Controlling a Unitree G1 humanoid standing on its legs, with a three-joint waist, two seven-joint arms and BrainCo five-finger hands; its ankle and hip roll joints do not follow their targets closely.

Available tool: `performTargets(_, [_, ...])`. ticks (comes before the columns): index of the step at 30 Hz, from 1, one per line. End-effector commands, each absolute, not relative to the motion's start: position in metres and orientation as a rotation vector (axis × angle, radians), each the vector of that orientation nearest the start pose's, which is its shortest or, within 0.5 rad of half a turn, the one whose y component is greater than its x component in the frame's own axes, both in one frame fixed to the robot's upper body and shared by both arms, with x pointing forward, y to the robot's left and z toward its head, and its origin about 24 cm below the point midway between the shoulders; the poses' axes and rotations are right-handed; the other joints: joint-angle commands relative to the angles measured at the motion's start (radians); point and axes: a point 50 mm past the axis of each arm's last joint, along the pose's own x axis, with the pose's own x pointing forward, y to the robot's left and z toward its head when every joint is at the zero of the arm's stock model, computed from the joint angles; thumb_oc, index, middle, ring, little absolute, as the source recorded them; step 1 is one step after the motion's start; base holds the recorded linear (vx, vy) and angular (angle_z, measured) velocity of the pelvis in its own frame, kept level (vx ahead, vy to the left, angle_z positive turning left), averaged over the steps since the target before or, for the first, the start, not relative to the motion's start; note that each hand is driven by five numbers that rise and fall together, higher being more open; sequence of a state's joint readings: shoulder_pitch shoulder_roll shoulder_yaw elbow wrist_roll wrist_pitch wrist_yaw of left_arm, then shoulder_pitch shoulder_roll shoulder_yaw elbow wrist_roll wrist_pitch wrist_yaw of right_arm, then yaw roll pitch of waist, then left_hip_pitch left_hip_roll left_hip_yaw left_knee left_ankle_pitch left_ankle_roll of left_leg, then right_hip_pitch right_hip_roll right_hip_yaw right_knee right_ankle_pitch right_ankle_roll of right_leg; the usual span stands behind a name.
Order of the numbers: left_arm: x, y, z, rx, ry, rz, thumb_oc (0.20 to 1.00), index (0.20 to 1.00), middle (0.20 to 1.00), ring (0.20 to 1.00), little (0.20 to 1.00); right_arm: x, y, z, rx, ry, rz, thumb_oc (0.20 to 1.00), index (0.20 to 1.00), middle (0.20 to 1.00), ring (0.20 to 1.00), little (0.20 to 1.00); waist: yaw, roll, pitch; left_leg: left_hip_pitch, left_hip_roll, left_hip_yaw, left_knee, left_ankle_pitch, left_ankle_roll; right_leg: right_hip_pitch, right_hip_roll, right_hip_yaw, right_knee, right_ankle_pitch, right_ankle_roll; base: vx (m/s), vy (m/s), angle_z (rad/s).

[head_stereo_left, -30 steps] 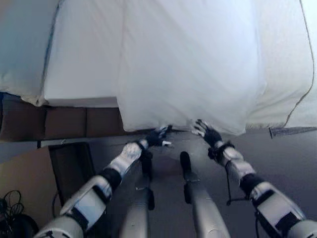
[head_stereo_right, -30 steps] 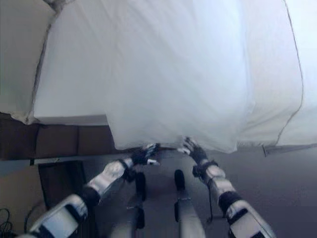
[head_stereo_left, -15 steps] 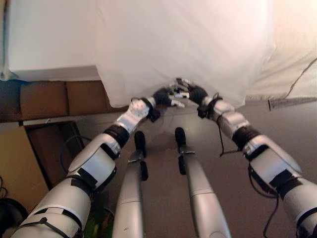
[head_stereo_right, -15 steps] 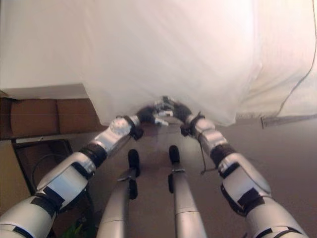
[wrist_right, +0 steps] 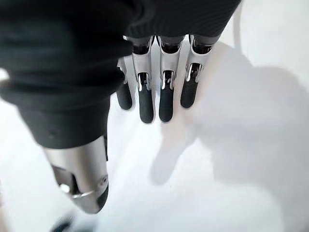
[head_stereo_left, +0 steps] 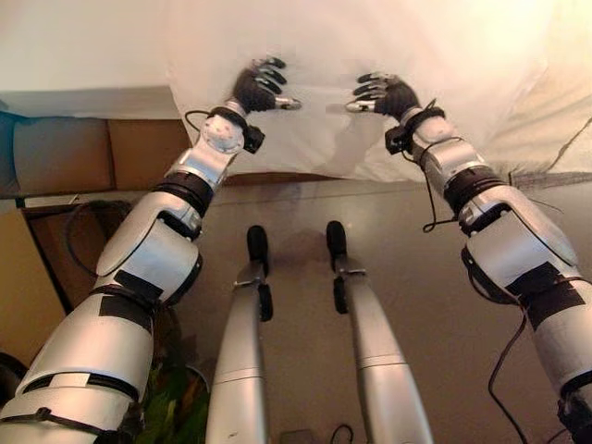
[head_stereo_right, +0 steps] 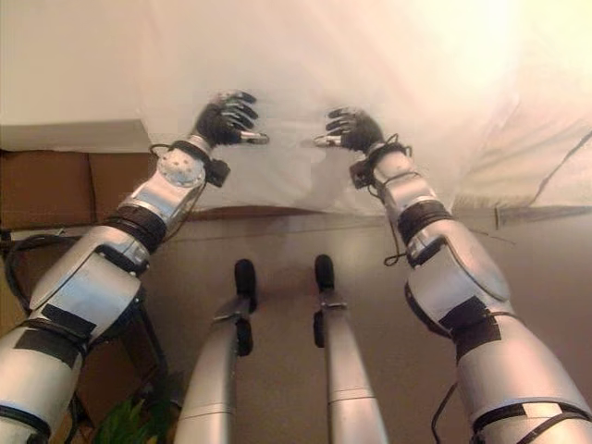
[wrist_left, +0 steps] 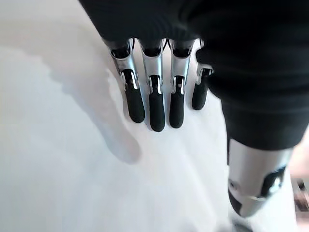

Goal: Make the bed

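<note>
A white cover (head_stereo_left: 314,46) lies across the bed and hangs over its near edge, its hem (head_stereo_left: 305,165) just above the floor. My left hand (head_stereo_left: 255,88) and right hand (head_stereo_left: 387,93) are both held out against the hanging cover, side by side and a hand's width apart. In the left wrist view the fingers (wrist_left: 154,101) reach out straight over white cloth (wrist_left: 58,145), thumb apart, gripping nothing. The right wrist view shows the same: straight fingers (wrist_right: 164,96) over the cloth (wrist_right: 241,145).
A brown bed base (head_stereo_left: 139,139) shows under the white mattress (head_stereo_left: 83,55) at the left. Grey floor (head_stereo_left: 416,240) runs below the hem. A tan board (head_stereo_left: 18,287) stands at the far left, and green leaves (head_stereo_left: 171,407) show low down.
Both hands have reached out from the cover's hem, where they nearly met, onto its hanging face and moved apart. The camera has shifted too.
</note>
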State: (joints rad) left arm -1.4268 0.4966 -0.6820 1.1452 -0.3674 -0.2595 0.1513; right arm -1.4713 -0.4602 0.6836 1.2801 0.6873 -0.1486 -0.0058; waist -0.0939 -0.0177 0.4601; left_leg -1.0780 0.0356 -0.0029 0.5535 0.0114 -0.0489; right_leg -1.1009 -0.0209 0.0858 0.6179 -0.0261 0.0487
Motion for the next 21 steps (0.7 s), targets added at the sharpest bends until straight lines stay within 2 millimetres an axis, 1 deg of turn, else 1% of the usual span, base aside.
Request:
performTargets(1, [0.415,0.19,0.327,0.403,-0.536,0.243,1.0,1.0,1.0,1.0,1.0,0.425,-0.2,0.302,-0.217,-0.319,-0.17,1.0,1.0,1.0,1.0,1.0,0.002,0.008,0.0,0.075,0.004,0.008,-0.015,-0.037,-0.04,0.099,-0.026,0.002,-0.086,0.021,0.048,0.02,-0.001,0.04])
performTargets(2, [0.415,0.199,0.323,0.383,-0.521,0.285,1.0,1.0,1.0,1.0,1.0,0.424,-0.206,0.3,-0.211,-0.307,-0.194,1.0,1.0,1.0,1.0,1.0,0.002,0.006,-0.001,0.077,0.001,0.008,-0.027,-0.03,-0.039,0.102,-0.026,0.003,-0.096,0.028,0.049,0.03,0.005,0.03])
performTargets(3, [0.413,0.22,0.316,0.374,-0.48,0.41,1.0,1.0,1.0,1.0,1.0,0.422,-0.219,0.296,-0.214,-0.292,-0.246,1.0,1.0,1.0,1.0,1.0,0.004,0.004,0.006,0.094,-0.004,0.007,-0.044,-0.03,-0.037,0.118,-0.026,0.005,-0.109,0.029,0.05,0.01,0.004,0.04])
performTargets(4, [0.413,0.22,0.316,0.375,-0.48,0.41,1.0,1.0,1.0,1.0,1.0,0.422,-0.22,0.295,-0.214,-0.292,-0.247,1.0,1.0,1.0,1.0,1.0,0.004,0.004,0.006,0.095,-0.005,0.007,-0.045,-0.029,-0.037,0.118,-0.026,0.005,-0.109,0.029,0.05,0.02,0.005,0.06])
performTargets(5, [0.413,0.229,0.311,0.399,-0.452,0.449,1.0,1.0,1.0,1.0,1.0,0.421,-0.23,0.292,-0.211,-0.278,-0.279,1.0,1.0,1.0,1.0,1.0,0.005,0.004,0.007,0.096,-0.004,0.009,-0.044,-0.03,-0.037,0.121,-0.028,0.005,-0.112,0.029,0.05,0.01,-0.008,0.04])
performTargets(7, [0.41,0.25,0.294,0.44,-0.383,0.523,1.0,1.0,1.0,1.0,1.0,0.415,-0.257,0.278,-0.192,-0.235,-0.36,1.0,1.0,1.0,1.0,1.0,0.007,0.006,0.009,0.114,-0.004,0.009,-0.067,-0.024,-0.039,0.139,-0.027,0.004,-0.134,0.033,0.052,0.0,0.0,0.0])
performTargets(8, [0.409,0.257,0.287,0.412,-0.36,0.533,1.0,1.0,1.0,1.0,1.0,0.413,-0.265,0.272,-0.179,-0.217,-0.383,1.0,1.0,1.0,1.0,1.0,0.007,0.006,0.013,0.126,-0.003,0.008,-0.077,-0.022,-0.04,0.151,-0.027,0.005,-0.141,0.037,0.054,0.01,-0.021,0.05])
performTargets(9, [0.407,0.267,0.276,0.38,-0.327,0.557,1.0,1.0,1.0,1.0,1.0,0.41,-0.276,0.262,-0.154,-0.189,-0.423,1.0,1.0,1.0,1.0,1.0,0.008,0.007,0.017,0.137,-0.003,0.011,-0.086,-0.016,-0.044,0.163,-0.028,0.004,-0.152,0.04,0.052,0.01,-0.033,0.08])
performTargets(10, [0.402,0.285,0.245,0.338,-0.236,0.595,1.0,1.0,1.0,1.0,1.0,0.405,-0.291,0.238,-0.104,-0.131,-0.478,1.0,1.0,1.0,1.0,1.0,0.012,0.01,0.03,0.174,-0.004,0.009,-0.114,-0.011,-0.045,0.201,-0.024,0.004,-0.185,0.042,0.052,0.0,-0.027,0.07])
performTargets(11, [0.402,0.285,0.243,0.339,-0.234,0.595,1.0,1.0,1.0,1.0,1.0,0.405,-0.291,0.237,-0.105,-0.129,-0.478,1.0,1.0,1.0,1.0,1.0,0.012,0.01,0.028,0.175,-0.005,0.009,-0.12,-0.005,-0.045,0.203,-0.025,0.004,-0.19,0.047,0.053,0.0,-0.025,0.04])
performTargets(12, [0.4,0.29,0.227,0.333,-0.187,0.6,1.0,1.0,1.0,1.0,1.0,0.401,-0.297,0.22,-0.084,-0.084,-0.498,1.0,1.0,1.0,1.0,1.0,0.012,0.011,0.029,0.186,-0.006,0.009,-0.133,0.001,-0.043,0.217,-0.026,0.004,-0.204,0.051,0.05,0.0,0.0,0.0])
performTargets(13, [0.4,0.29,0.226,0.333,-0.187,0.6,1.0,1.0,1.0,1.0,1.0,0.401,-0.297,0.219,-0.084,-0.084,-0.498,1.0,1.0,1.0,1.0,1.0,0.012,0.011,0.029,0.188,-0.006,0.009,-0.134,0.002,-0.043,0.219,-0.026,0.004,-0.205,0.051,0.05,0.0,0.0,0.0])
performTargets(14, [0.394,0.296,0.188,0.395,-0.078,0.579,1.0,1.0,1.0,1.0,1.0,0.394,-0.307,0.185,-0.038,0.002,-0.538,1.0,1.0,1.0,1.0,1.0,0.015,0.012,0.029,0.221,-0.009,0.01,-0.16,0.012,-0.042,0.258,-0.031,0.002,-0.241,0.06,0.049,0.0,0.0,0.0])
performTargets(15, [0.391,0.298,0.174,0.388,-0.043,0.575,1.0,1.0,1.0,1.0,1.0,0.39,-0.309,0.173,-0.009,0.028,-0.552,1.0,1.0,1.0,1.0,1.0,0.017,0.013,0.026,0.236,-0.012,0.009,-0.174,0.013,-0.04,0.271,-0.031,0.003,-0.252,0.061,0.049,0.01,-0.024,0.03])
performTargets(17, [0.381,0.299,0.135,0.358,0.055,0.562,1.0,1.0,1.0,1.0,1.0,0.38,-0.313,0.137,0.056,0.108,-0.581,1.0,1.0,1.0,1.0,1.0,0.021,0.014,0.013,0.29,-0.016,0.011,-0.218,0.025,-0.042,0.322,-0.035,0.002,-0.288,0.071,0.05,0.01,-0.005,0.02])
performTargets(18, [0.381,0.299,0.132,0.36,0.059,0.561,1.0,1.0,1.0,1.0,1.0,0.379,-0.313,0.134,0.055,0.112,-0.582,1.0,1.0,1.0,1.0,1.0,0.021,0.013,0.014,0.301,-0.017,0.012,-0.226,0.028,-0.042,0.333,-0.036,0.002,-0.296,0.074,0.05,0.05,-0.009,-0.01])
performTargets(19, [0.37,0.292,0.094,0.411,0.155,0.495,1.0,1.0,1.0,1.0,1.0,0.365,-0.312,0.094,0.105,0.205,-0.589,1.0,1.0,1.0,1.0,1.0,0.025,0.013,-0.004,0.384,-0.019,0.007,-0.289,0.037,-0.037,0.413,-0.037,0.003,-0.349,0.085,0.056,0.05,-0.016,0.0])
performTargets(20, [0.362,0.289,0.074,0.388,0.204,0.485,1.0,1.0,1.0,1.0,1.0,0.358,-0.308,0.074,0.129,0.252,-0.589,1.0,1.0,1.0,1.0,1.0,0.029,0.012,-0.014,0.421,-0.02,0.005,-0.317,0.045,-0.035,0.45,-0.041,0.002,-0.373,0.09,0.055,0.08,-0.028,0.01])
performTargets(21, [0.356,0.285,0.059,0.42,0.24,0.448,1.0,1.0,1.0,1.0,1.0,0.349,-0.308,0.056,0.138,0.293,-0.588,1.0,1.0,1.0,1.0,1.0,0.029,0.01,-0.023,0.447,-0.022,0.006,-0.327,0.051,-0.036,0.48,-0.045,0.001,-0.391,0.099,0.056,0.04,-0.023,-0.01])
